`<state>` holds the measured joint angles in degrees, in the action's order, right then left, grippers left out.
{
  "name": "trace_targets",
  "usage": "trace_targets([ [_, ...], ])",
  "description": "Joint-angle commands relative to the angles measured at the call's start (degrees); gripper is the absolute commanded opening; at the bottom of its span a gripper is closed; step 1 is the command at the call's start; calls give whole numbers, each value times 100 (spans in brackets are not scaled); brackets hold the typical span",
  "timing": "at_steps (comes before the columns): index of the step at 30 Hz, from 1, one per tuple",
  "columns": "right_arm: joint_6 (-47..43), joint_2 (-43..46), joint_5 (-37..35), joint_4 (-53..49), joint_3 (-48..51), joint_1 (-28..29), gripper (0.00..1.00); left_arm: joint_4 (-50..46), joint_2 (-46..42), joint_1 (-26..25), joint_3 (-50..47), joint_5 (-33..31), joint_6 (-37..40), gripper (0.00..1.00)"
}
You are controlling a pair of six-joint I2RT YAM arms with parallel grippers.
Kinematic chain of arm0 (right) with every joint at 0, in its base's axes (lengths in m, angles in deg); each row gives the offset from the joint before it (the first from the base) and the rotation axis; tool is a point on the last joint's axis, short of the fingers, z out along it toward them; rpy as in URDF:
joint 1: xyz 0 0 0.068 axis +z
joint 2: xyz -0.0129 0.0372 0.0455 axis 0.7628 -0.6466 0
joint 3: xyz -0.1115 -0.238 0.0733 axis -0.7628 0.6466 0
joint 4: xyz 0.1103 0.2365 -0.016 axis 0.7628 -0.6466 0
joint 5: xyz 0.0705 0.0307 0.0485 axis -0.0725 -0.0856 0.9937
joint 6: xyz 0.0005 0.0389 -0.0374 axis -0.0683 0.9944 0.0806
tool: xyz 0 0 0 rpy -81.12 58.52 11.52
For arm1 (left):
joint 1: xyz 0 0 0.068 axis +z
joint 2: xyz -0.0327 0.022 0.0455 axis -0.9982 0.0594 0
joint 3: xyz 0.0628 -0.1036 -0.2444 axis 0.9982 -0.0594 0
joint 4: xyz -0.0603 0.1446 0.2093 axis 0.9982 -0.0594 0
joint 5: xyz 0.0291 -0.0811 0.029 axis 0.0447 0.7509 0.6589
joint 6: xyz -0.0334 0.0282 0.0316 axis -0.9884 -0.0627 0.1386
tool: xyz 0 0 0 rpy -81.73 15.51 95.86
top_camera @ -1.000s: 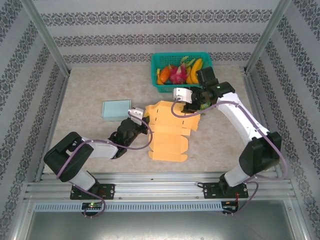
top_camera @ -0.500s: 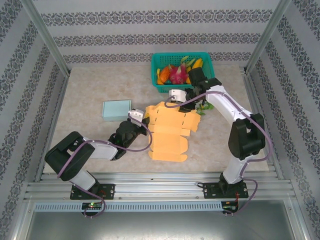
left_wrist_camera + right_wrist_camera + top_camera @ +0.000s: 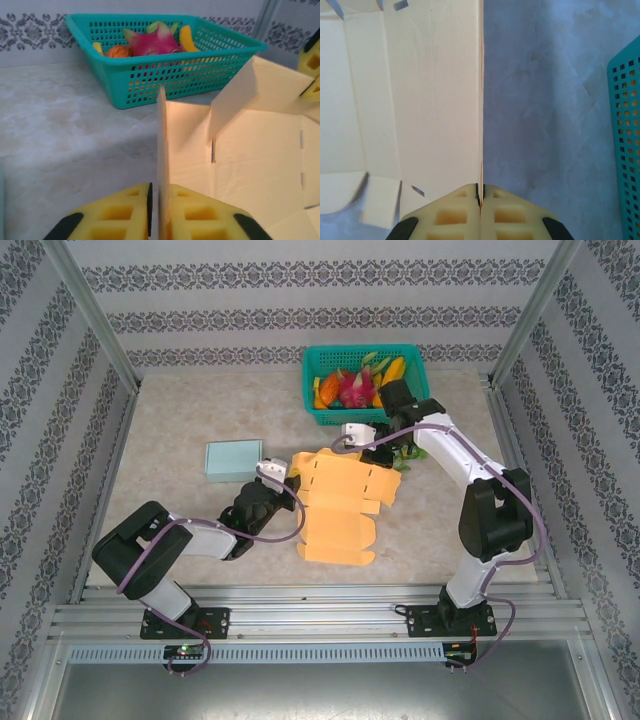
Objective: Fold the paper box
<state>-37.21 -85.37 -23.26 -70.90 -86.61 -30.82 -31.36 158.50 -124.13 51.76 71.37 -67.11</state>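
The orange paper box [image 3: 340, 505] lies unfolded in the middle of the table, with some flaps raised. My left gripper [image 3: 286, 480] is at its left edge. In the left wrist view an upright flap [image 3: 162, 135] stands between my left gripper's [image 3: 160, 189] jaws. They are slightly parted, with a sliver of gap at the left pad. My right gripper [image 3: 374, 447] is at the box's far right corner. In the right wrist view my right gripper [image 3: 480, 189] is shut on the thin edge of a pale panel of the paper box [image 3: 420, 100].
A teal basket [image 3: 330, 417] of toy fruit stands just behind the box, close to the right arm; its wall also shows as basket [image 3: 165, 80] and basket [image 3: 627, 125]. A flat light-blue box [image 3: 233, 459] lies left of the left gripper. Metal frame posts border the table.
My right gripper came in to the box's far edge and closed on the panel. My left gripper's jaws have loosened slightly around the flap. The box has barely moved.
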Motion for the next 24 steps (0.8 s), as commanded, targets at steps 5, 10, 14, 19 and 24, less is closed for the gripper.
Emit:
trace_targets([
  [5,1655,65,-1092,-168,-426,323,0,-1585,-822,-69,256,-646,-1148,44],
  [10,1947,287,-1860,-349,-283,523,0,-3551,-1552,-69,684,-1076,-1861,47],
  [14,2214,254,-1934,-628,-402,756,0,-4289,-2284,-69,606,-1162,-2340,45],
  [19,1910,331,-1899,-703,-291,1205,0,-4803,-1972,-67,1239,-202,-2666,42],
  [24,1917,405,-1754,-774,-228,1300,0,-4641,-1453,-61,1583,-154,-3020,37],
])
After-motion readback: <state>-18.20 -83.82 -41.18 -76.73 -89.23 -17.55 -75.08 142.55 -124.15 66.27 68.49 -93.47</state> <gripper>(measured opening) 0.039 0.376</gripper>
